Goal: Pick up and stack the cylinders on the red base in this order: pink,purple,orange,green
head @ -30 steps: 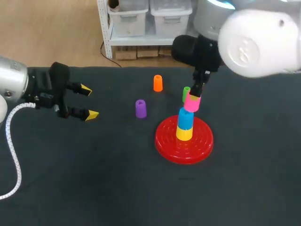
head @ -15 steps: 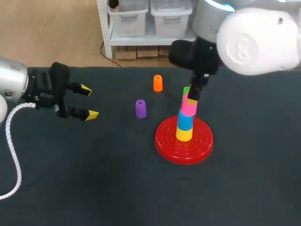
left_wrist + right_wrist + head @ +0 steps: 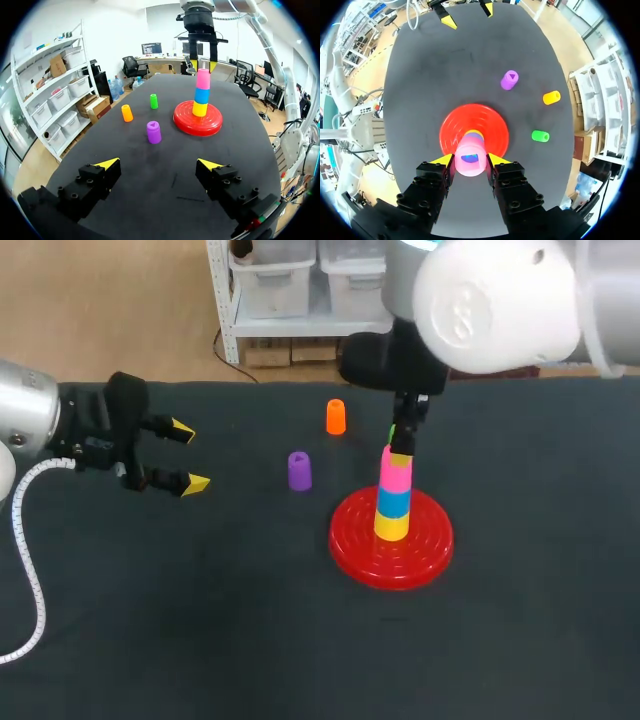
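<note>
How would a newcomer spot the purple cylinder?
Find the red base with the stacked tower. Just left of it in the head view, the purple cylinder stands alone on the dark table. The orange cylinder sits farther back; only this one is purple.

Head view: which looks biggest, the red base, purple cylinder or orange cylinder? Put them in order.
Red base: largest by far.
Purple cylinder and orange cylinder: look alike; orange stands farther back, so unranked.
</note>
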Available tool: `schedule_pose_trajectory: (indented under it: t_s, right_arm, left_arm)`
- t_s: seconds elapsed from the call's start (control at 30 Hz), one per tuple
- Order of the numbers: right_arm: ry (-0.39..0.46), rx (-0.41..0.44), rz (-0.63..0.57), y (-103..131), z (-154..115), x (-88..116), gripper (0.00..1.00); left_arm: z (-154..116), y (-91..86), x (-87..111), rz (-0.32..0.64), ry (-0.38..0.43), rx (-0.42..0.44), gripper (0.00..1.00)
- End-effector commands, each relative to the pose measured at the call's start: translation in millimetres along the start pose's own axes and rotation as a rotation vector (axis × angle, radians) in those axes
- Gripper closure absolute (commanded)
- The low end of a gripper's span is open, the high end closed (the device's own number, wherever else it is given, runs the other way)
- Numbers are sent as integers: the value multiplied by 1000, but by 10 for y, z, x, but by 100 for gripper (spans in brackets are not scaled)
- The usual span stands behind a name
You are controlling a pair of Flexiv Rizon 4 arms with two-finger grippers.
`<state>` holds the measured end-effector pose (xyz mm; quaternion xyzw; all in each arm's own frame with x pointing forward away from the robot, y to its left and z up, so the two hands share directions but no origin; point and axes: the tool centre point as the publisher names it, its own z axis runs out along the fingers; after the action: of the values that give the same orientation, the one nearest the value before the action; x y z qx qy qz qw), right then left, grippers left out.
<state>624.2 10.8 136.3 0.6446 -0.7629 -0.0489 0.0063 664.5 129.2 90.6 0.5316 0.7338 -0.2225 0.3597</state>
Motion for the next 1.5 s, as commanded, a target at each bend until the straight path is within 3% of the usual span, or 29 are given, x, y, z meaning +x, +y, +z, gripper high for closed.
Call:
schedule_pose_trajectory:
  t_s: [0.03, 0.4, 0.43, 0.47, 0.5, 0.77, 1.0, 1.27, 1.5]
  right_arm:
    - [31, 51, -6, 38, 197, -43, 100]
    - [-24, 90, 116, 26, 328, 32, 100]
    - [-34, 89, 125, 18, 301, 28, 89]
    - [-42, 85, 133, 17, 278, 26, 55]
    - [-59, 69, 145, 13, 251, 23, 0]
    - [-113, -27, 160, -43, 5, -77, 0]
    - [-104, 0, 59, -185, -95, -322, 0]
    - [-85, -12, -37, -360, 136, -620, 0]
    - [-43, -1, -71, -477, 606, -838, 0]
  left_arm:
    - [7, 17, -8, -1, 6, 4, 0]
    - [7, 17, -8, -1, 6, 4, 0]
    - [7, 17, -8, -1, 6, 4, 0]
    - [7, 17, -8, -1, 6, 4, 0]
    - [7, 17, -8, -1, 6, 4, 0]
    - [7, 17, -8, -1, 6, 4, 0]
    - [7, 17, -8, -1, 6, 4, 0]
    - [7, 17, -8, -1, 6, 4, 0]
    - [7, 17, -8, -1, 6, 4, 0]
